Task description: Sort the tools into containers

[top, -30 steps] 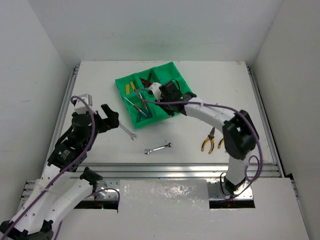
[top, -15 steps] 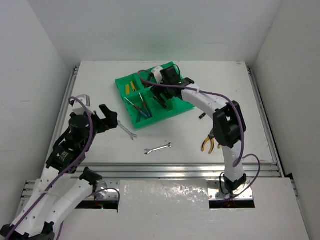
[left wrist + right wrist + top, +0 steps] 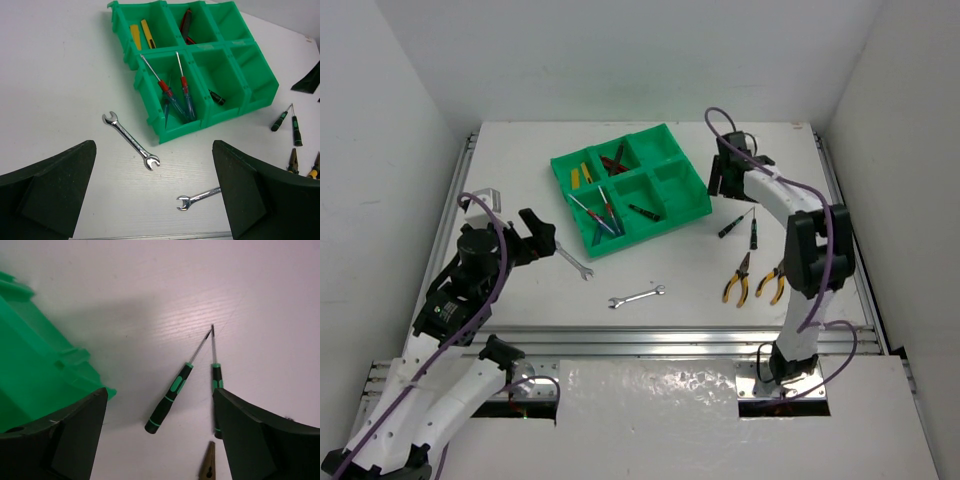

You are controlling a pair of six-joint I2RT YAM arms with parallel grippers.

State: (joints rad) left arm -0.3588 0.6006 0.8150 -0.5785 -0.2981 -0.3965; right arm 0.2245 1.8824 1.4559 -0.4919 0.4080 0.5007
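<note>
The green tray of containers sits mid-table. It holds yellow knives, a red-handled tool, several screwdrivers and a dark-handled tool. Two silver wrenches lie on the table in front of the tray. My left gripper is open and empty just left of the nearer one. Right of the tray, my right gripper hangs open and empty above two black-and-green screwdrivers.
Two yellow-handled pliers lie near the front right, one tip showing in the right wrist view. White walls close the table in at the left, back and right. A metal rail runs along the front edge.
My right gripper has opened and swung from over the tray to the table on its right. A dark-handled tool now lies in the tray's near middle compartment. The left arm has barely moved.
</note>
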